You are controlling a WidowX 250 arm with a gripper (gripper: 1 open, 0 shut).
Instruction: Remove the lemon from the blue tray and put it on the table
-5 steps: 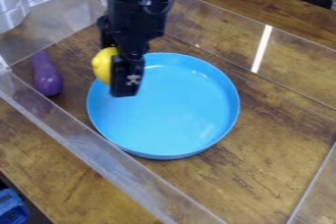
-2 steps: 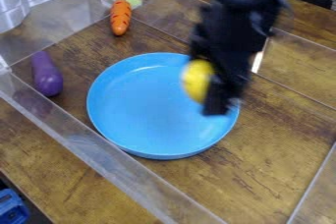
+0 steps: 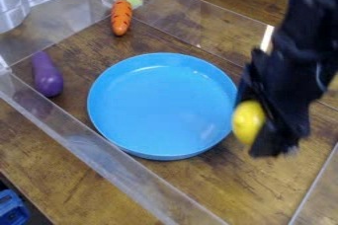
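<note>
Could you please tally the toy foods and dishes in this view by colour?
Yellow: 1, the lemon, held in the gripper
Orange: 1, the carrot
Purple: 1, the eggplant
Blue: 1, the blue tray
Total: 4

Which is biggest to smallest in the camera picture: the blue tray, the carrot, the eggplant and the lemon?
1. blue tray
2. carrot and eggplant look about alike.
3. lemon, though it is blurred, so this is unsure.
</note>
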